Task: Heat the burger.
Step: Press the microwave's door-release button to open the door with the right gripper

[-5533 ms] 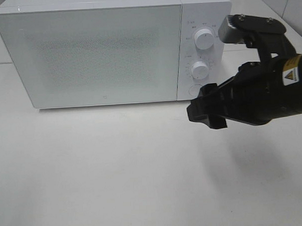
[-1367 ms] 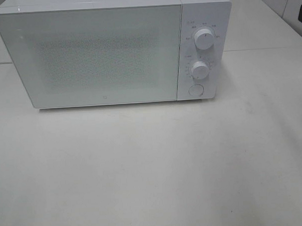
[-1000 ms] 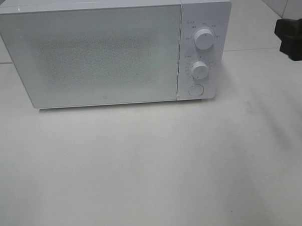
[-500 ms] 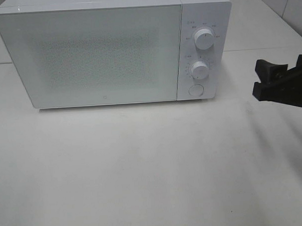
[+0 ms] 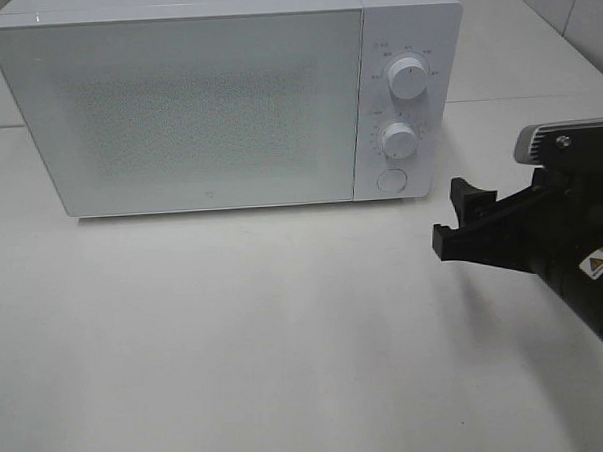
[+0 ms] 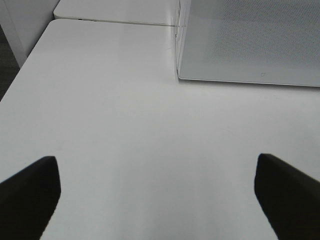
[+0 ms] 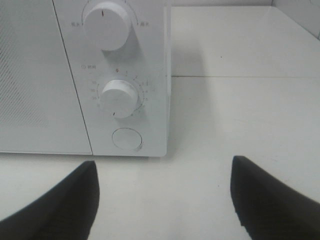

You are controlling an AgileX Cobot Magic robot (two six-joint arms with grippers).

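Only left wrist view shows left gripper, spread wide over table.

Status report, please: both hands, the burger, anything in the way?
Left hand open, empty, over table. Right hand open, empty, facing microwave. Burger not in view; door shut. Nothing blocking.

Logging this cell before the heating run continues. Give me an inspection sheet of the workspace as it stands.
Surface: white table, no marks seen.
Job's things: burger not seen in any view; white microwave with its door shut, upper knob, lower knob, round button.
Clutter: nothing seen.
Grippers: left gripper open, empty, over the table; right gripper open, empty, near the control panel, touching nothing.
Cables: nothing seen.
Surroundings: pale tiled wall.
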